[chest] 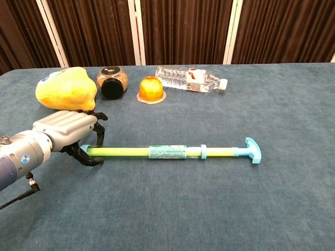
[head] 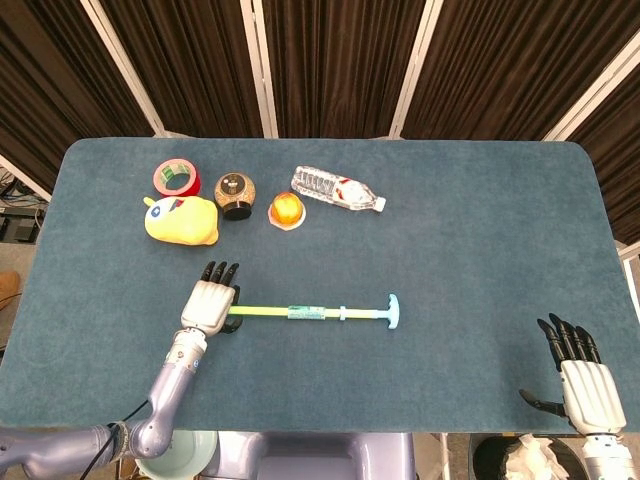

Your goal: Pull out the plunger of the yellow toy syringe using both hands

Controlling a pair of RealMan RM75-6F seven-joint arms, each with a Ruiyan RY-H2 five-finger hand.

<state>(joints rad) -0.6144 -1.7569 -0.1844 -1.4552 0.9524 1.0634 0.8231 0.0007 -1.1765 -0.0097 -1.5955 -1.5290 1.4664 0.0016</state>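
The yellow toy syringe [head: 310, 313] [chest: 167, 152] lies flat on the blue table, running left to right. Its blue T-handle [head: 393, 311] [chest: 252, 150] is at the right end, with a short stretch of plunger rod showing. My left hand [head: 210, 303] [chest: 65, 130] arches over the barrel's left tip. Its fingers curl down on the far side and the thumb on the near side, with a gap still around the barrel. My right hand [head: 580, 378] hovers at the table's near right corner, fingers spread, holding nothing, far from the handle. It is not in the chest view.
Along the back left stand a red tape roll [head: 175, 178], a yellow plush toy [head: 182, 219], a dark jar [head: 235, 195], an orange jelly cup [head: 287, 210] and a lying water bottle [head: 338, 189]. A pale bowl [head: 175, 455] sits below the near table edge.
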